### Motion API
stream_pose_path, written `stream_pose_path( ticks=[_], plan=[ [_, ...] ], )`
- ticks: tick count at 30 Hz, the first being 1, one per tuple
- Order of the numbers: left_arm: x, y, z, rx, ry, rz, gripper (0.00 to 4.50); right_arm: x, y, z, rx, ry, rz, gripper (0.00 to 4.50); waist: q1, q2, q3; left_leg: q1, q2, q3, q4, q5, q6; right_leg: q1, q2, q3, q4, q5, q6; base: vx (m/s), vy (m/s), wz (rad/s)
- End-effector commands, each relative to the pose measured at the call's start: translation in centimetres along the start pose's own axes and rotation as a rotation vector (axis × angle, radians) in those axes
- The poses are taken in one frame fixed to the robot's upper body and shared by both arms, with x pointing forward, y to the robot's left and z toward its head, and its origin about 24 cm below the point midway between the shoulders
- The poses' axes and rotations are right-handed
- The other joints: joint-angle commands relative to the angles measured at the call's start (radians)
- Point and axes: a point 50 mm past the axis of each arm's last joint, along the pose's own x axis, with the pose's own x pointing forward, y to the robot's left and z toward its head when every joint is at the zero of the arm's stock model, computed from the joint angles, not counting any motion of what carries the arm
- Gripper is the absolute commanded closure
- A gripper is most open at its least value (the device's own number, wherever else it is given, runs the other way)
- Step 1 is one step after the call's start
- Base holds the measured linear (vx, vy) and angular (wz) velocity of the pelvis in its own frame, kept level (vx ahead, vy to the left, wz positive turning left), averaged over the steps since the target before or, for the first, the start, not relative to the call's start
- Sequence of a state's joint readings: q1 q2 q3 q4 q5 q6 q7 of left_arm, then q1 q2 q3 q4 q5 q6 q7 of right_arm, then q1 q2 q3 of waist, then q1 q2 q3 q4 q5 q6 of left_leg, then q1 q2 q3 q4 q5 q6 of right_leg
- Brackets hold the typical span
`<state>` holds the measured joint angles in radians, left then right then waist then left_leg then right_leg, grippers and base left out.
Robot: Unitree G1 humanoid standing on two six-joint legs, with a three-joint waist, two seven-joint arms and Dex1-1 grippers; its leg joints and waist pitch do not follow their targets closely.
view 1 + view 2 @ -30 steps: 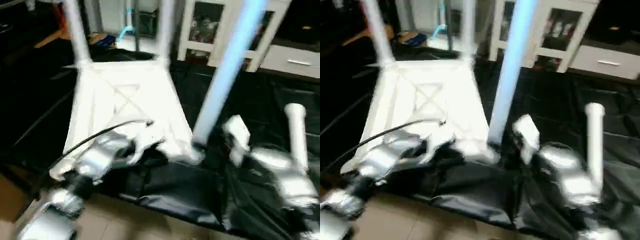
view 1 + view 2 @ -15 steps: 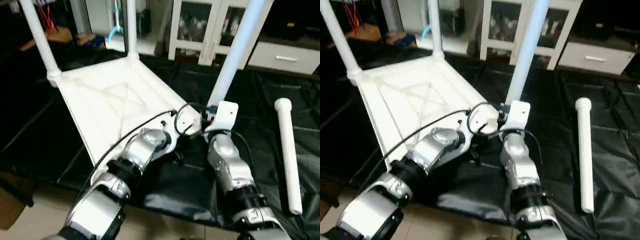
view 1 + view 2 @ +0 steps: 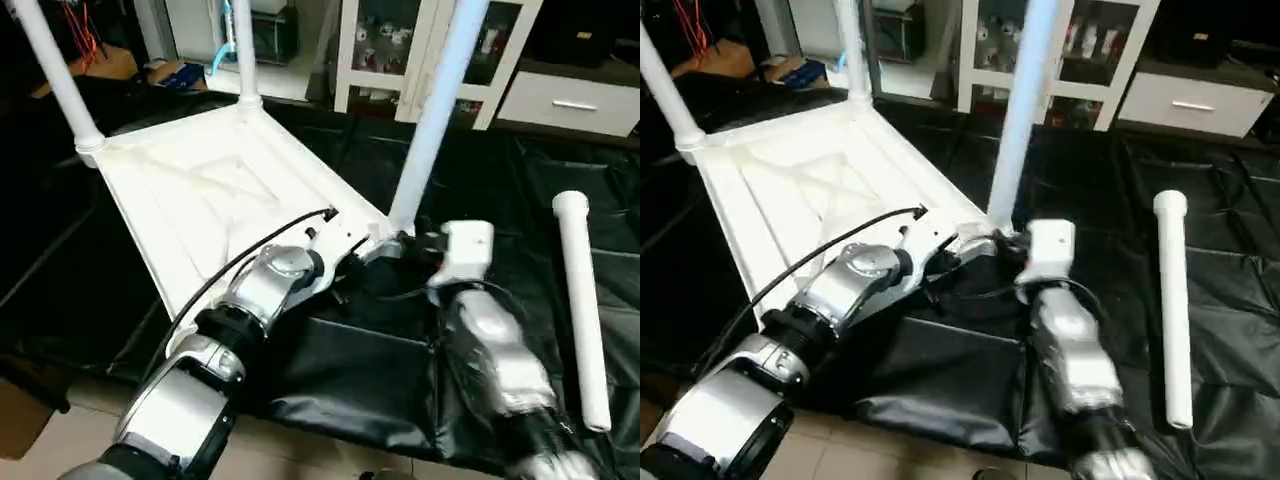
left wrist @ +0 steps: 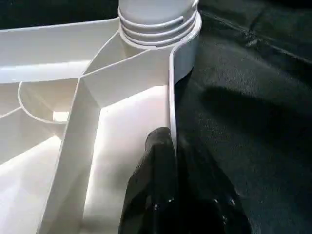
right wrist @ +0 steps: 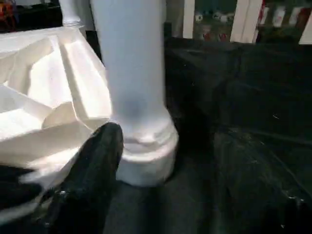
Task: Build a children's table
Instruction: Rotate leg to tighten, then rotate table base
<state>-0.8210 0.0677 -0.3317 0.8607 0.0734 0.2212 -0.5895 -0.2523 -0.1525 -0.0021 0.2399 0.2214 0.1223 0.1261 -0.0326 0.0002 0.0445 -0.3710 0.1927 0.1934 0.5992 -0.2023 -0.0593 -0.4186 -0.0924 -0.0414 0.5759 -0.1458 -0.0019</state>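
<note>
The white plastic rectangular tabletop (image 3: 215,195) lies upside down in the left-centre of the head views, its ribbed, X-braced underside facing up on a black plastic sheet (image 3: 480,180) that covers a table. Three long white tube legs stand upright in its round corner sockets: one at the upper left (image 3: 50,70), one at top centre (image 3: 240,50), and one just right of centre (image 3: 435,110), seated in the near right corner. A fourth white tube leg (image 3: 582,310) lies flat on the sheet at the right of the frame, well apart from the tabletop. The left gripper (image 4: 168,146) sits at the tabletop's edge just beside that near right socket, its black fingers (image 4: 158,165) pressed together on the thin white rim wall. The right gripper (image 5: 161,161) is near the flared foot of the same leg; one black finger (image 5: 95,165) shows beside the collar, the fingers standing apart with nothing held. Along the top of the frame stands a white glass-door cabinet (image 3: 400,50), with a white drawer unit (image 3: 570,100) at the upper right.
</note>
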Motion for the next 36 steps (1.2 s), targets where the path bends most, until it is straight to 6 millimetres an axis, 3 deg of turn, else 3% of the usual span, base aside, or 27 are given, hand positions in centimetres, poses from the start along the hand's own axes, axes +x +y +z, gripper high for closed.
stream_pose_path(
  ticks=[1, 2, 3, 4, 5, 6, 7, 8, 9, 10, 11, 13, 14, 15, 19, 20, 22, 23, 24, 26, 27, 30, 32, 33, 34, 35, 36],
  plan=[
    [0.0, 0.2, 0.7, 0.048, -0.03, -0.012, 4.5, -0.7, -0.6, 0.0, -0.013, 0.02, -0.011, 0.96, 0.004, -0.003, -0.065, 0.004, 0.021, -0.01, -0.073, -0.227, 0.082, 0.059, -0.03, 0.021, -0.067, -0.228, -0.223, 0.0, 0.0, 0.0],
    [0.1, 0.1, 1.0, 0.07, -0.051, -0.027, 4.5, -1.3, -0.6, -0.5, -0.041, 0.048, -0.001, 0.85, 0.004, -0.003, -0.065, 0.004, 0.021, -0.01, -0.073, -0.227, 0.082, 0.059, -0.03, 0.021, -0.067, -0.228, -0.223, 0.0, 0.0, 0.0],
    [0.6, -0.5, 2.0, 0.117, -0.106, -0.061, 4.5, -2.4, -0.6, -1.5, -0.091, 0.103, 0.013, 0.85, 0.005, 0.009, -0.063, 0.007, 0.02, -0.01, -0.074, -0.257, 0.068, 0.055, -0.028, 0.021, -0.076, -0.259, -0.207, 0.0, 0.0, 0.0],
    [0.7, -0.8, 2.4, 0.135, -0.129, -0.075, 4.5, -2.7, -0.5, -1.9, -0.105, 0.123, 0.016, 0.85, 0.011, 0.003, -0.064, 0.006, 0.018, -0.011, -0.072, -0.251, 0.066, 0.057, -0.029, 0.022, -0.075, -0.266, -0.199, 0.0, 0.0, 0.0],
    [0.9, -1.0, 2.8, 0.15, -0.153, -0.081, 4.5, -3.0, -0.5, -2.3, -0.115, 0.146, 0.015, 0.85, 0.014, 0.034, -0.063, 0.008, 0.017, -0.013, -0.074, -0.253, 0.064, 0.056, -0.032, 0.023, -0.074, -0.265, -0.201, 0.0, 0.0, 0.0],
    [0.9, -1.0, 2.8, 0.15, -0.153, -0.081, 4.5, -3.0, -0.5, -2.3, -0.115, 0.146, 0.015, 0.85, 0.011, 0.022, -0.059, 0.01, 0.019, -0.009, -0.076, -0.271, 0.066, 0.05, -0.028, 0.021, -0.082, -0.278, -0.199, 0.0, 0.0, 0.0],
    [1.1, -1.2, 3.4, 0.151, -0.187, -0.076, 4.5, -3.2, -0.5, -2.5, -0.124, 0.162, -0.001, 0.85, 0.012, 0.013, -0.065, 0.003, 0.014, -0.009, -0.069, -0.262, 0.074, 0.055, -0.032, 0.021, -0.078, -0.3, -0.197, 0.0, 0.0, 0.0],
    [1.2, -1.3, 4.1, 0.125, -0.218, -0.075, 4.5, -3.4, -0.5, -2.8, -0.118, 0.184, -0.017, 0.85, 0.014, 0.016, -0.064, 0.006, 0.013, -0.007, -0.067, -0.254, 0.079, 0.052, -0.032, 0.022, -0.08, -0.311, -0.194, 0.0, 0.0, 0.0],
    [1.4, -1.4, 4.5, 0.105, -0.237, -0.075, 4.23, -3.6, -0.4, -3.0, -0.112, 0.199, -0.028, 0.78, 0.02, 0.022, -0.063, 0.014, 0.014, -0.003, -0.065, -0.245, 0.086, 0.042, -0.031, 0.024, -0.084, -0.329, -0.193, 0.0, 0.0, 0.0],
    [1.4, -1.4, 4.8, 0.093, -0.245, -0.082, 4.07, -3.7, -0.3, -3.0, -0.111, 0.203, -0.032, 0.76, 0.023, 0.04, -0.064, 0.016, 0.016, -0.006, -0.065, -0.238, 0.086, 0.043, -0.033, 0.024, -0.082, -0.324, -0.196, 0.0, 0.0, 0.0],
    [1.5, -1.4, 5.1, 0.075, -0.259, -0.082, 3.96, -3.8, 0.0, -3.1, -0.108, 0.209, -0.03, 0.76, 0.024, 0.031, -0.065, 0.006, 0.016, -0.007, -0.066, -0.213, 0.09, 0.05, -0.031, 0.022, -0.079, -0.301, -0.194, 0.0, 0.0, 0.0],
    [1.4, -1.1, 5.8, 0.074, -0.291, -0.044, 3.83, -3.9, 0.7, -3.2, -0.116, 0.223, -0.003, 0.76, 0.036, 0.039, -0.07, 0.004, 0.022, -0.01, -0.065, -0.153, 0.108, 0.052, -0.033, 0.02, -0.066, -0.206, -0.218, 0.0, 0.0, 0.0],
    [1.4, -1.1, 5.8, 0.074, -0.291, -0.044, 3.73, -3.9, 0.7, -3.2, -0.116, 0.223, -0.003, 0.76, 0.034, 0.039, -0.069, 0.002, 0.023, -0.011, -0.065, -0.148, 0.111, 0.053, -0.033, 0.019, -0.064, -0.185, -0.223, 0.0, 0.0, 0.0],
    [1.4, -1.0, 6.0, 0.073, -0.306, -0.022, 3.66, -4.0, 0.9, -3.2, -0.123, 0.226, 0.003, 0.76, 0.034, 0.032, -0.07, -0.004, 0.021, -0.012, -0.063, -0.139, 0.117, 0.059, -0.036, 0.019, -0.058, -0.162, -0.23, 0.0, 0.0, 0.0],
    [0.8, 0.1, 6.3, 0.035, -0.344, 0.026, 3.61, -3.9, 1.2, -3.2, -0.138, 0.235, 0.023, 0.76, 0.028, 0.031, -0.07, -0.003, 0.016, -0.008, -0.06, -0.146, 0.132, 0.06, -0.036, 0.019, -0.062, -0.179, -0.224, 0.0, 0.0, 0.0],
    [0.6, 0.5, 6.3, 0.018, -0.354, 0.034, 3.61, -3.9, 1.3, -3.2, -0.141, 0.237, 0.025, 0.76, 0.025, 0.003, -0.069, -0.007, 0.016, -0.005, -0.059, -0.148, 0.137, 0.06, -0.035, 0.019, -0.064, -0.189, -0.219, 0.0, 0.0, 0.0],
    [0.2, 1.0, 6.3, 0.012, -0.367, 0.041, 3.61, -3.9, 1.4, -3.1, -0.139, 0.234, 0.033, 0.76, 0.03, 0.019, -0.066, -0.004, 0.017, -0.007, -0.061, -0.161, 0.133, 0.055, -0.039, 0.019, -0.066, -0.25, -0.213, 0.0, 0.0, 0.0],
    [-1.1, 2.3, 6.1, 0.004, -0.382, 0.047, 3.61, -3.8, 1.8, -2.9, -0.142, 0.229, 0.067, 0.76, 0.03, 0.009, -0.064, -0.006, 0.021, -0.011, -0.066, -0.16, 0.127, 0.059, -0.039, 0.018, -0.062, -0.255, -0.212, 0.0, 0.0, 0.0],
    [-2.2, 3.2, 5.9, 0.017, -0.386, 0.044, 3.61, -3.8, 2.0, -2.7, -0.141, 0.222, 0.087, 0.76, 0.028, 0.011, -0.063, -0.01, 0.02, -0.01, -0.067, -0.156, 0.128, 0.059, -0.037, 0.018, -0.061, -0.254, -0.209, 0.0, 0.0, 0.0],
    [-3.1, 3.8, 5.6, 0.029, -0.386, 0.04, 3.61, -3.8, 2.1, -2.5, -0.139, 0.217, 0.102, 0.76, 0.025, 0.017, -0.064, -0.005, 0.023, -0.011, -0.067, -0.155, 0.124, 0.055, -0.038, 0.019, -0.059, -0.25, -0.212, 0.0, 0.0, 0.0],
    [-4.6, 4.7, 5.1, 0.031, -0.377, 0.037, 3.61, -3.8, 2.4, -2.3, -0.135, 0.21, 0.12, 0.76, 0.026, 0.016, -0.066, 0.002, 0.027, -0.011, -0.066, -0.141, 0.122, 0.054, -0.038, 0.021, -0.053, -0.212, -0.226, 0.0, 0.0, 0.0],
    [-10.7, 7.0, 2.8, 0.003, -0.313, 0.029, 3.61, -3.7, 2.7, -1.7, -0.143, 0.19, 0.152, 0.76, 0.026, 0.018, -0.067, -0.002, 0.03, -0.01, -0.066, -0.082, 0.127, 0.058, -0.038, 0.022, -0.032, -0.12, -0.258, 0.0, 0.0, 0.0],
    [-12.3, 7.6, 1.9, 0.014, -0.264, 0.051, 3.61, -3.7, 2.8, -1.7, -0.152, 0.189, 0.161, 0.76, 0.02, 0.03, -0.07, 0.007, 0.03, -0.009, -0.063, -0.062, 0.123, 0.051, -0.032, 0.021, -0.027, -0.089, -0.258, 0.0, 0.0, 0.0],
    [-12.8, 7.8, 1.4, 0.02, -0.242, 0.063, 3.61, -3.7, 2.8, -1.7, -0.156, 0.189, 0.164, 0.76, 0.017, 0.031, -0.064, 0.01, 0.026, -0.003, -0.064, -0.077, 0.115, 0.045, -0.025, 0.022, -0.035, -0.102, -0.257, 0.0, 0.0, 0.0],
    [-15.1, 9.2, -0.4, 0.004, -0.156, 0.155, 3.61, -3.8, 3.0, -1.7, -0.159, 0.187, 0.179, 0.76, 0.028, 0.032, -0.063, 0.021, 0.03, 0.0, -0.066, -0.109, 0.095, 0.039, -0.025, 0.024, -0.039, -0.121, -0.253, 0.0, 0.0, 0.0],
    [-16.0, 9.8, -1.1, -0.011, -0.123, 0.2, 3.61, -3.8, 3.0, -1.7, -0.158, 0.187, 0.183, 0.76, 0.03, 0.026, -0.061, 0.021, 0.032, 0.001, -0.068, -0.123, 0.085, 0.039, -0.026, 0.025, -0.037, -0.133, -0.251, 0.0, 0.0, 0.0],
    [-17.6, 10.8, -2.3, -0.028, -0.071, 0.286, 3.61, -3.8, 3.1, -1.6, -0.159, 0.187, 0.19, 0.76, 0.03, 0.03, -0.058, 0.012, 0.028, -0.001, -0.072, -0.141, 0.068, 0.044, -0.024, 0.024, -0.035, -0.162, -0.229, 0.0, 0.0, 0.0]
  ],
)
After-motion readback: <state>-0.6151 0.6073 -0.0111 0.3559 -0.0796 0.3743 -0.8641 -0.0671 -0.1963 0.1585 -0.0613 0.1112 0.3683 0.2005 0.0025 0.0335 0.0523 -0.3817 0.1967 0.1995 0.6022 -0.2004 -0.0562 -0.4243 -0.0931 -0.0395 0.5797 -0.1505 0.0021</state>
